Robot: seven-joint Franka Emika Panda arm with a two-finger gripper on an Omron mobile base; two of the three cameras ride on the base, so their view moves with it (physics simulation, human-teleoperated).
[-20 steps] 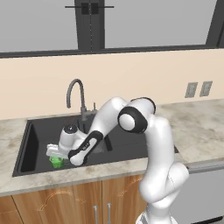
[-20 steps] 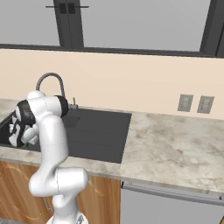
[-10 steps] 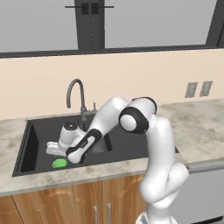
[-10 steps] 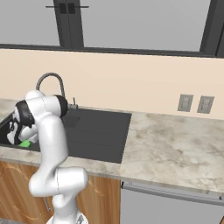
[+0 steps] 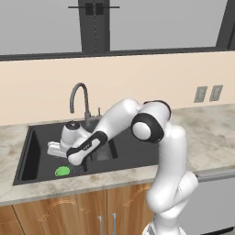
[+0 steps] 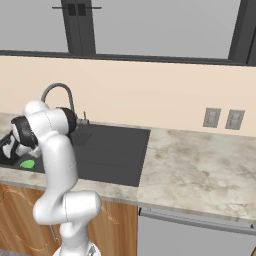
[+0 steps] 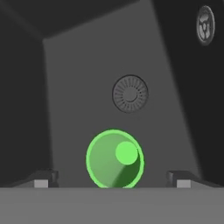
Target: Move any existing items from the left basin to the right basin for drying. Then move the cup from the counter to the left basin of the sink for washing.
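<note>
Down on the floor of the left basin (image 5: 34,151) sits the cup (image 5: 62,171), bright green, near the front wall. Stands straight up, open mouth to the top, long axis up and down. Shows as a green ring with a small bright circle inside in the hand view (image 7: 115,158), so looked at from right above, rim wider than the bottom. Peeks out as a small green patch at the far left of the right base view (image 6: 27,163), beside the white arm.

Hangs just above the cup and a bit to the far side: the gripper (image 5: 54,150), pointing down into the sink (image 5: 119,153). Spread wide, with one finger tip (image 7: 41,179) to the left of the cup and the other tip off to the right. Not touching the cup on either side; dark floor shows in the gaps. Holds nothing.

Past the cup, further along the basin floor, lies a round drain (image 7: 130,94). Shows a small round fitting in the top right corner of the hand view, on the side wall of the left basin. Cannot make out any see-through glass there.

Behind the sink rises a grey curved tap (image 5: 81,98). All around runs the beige counter (image 5: 211,133), with wooden cabinets (image 5: 78,213) below.
</note>
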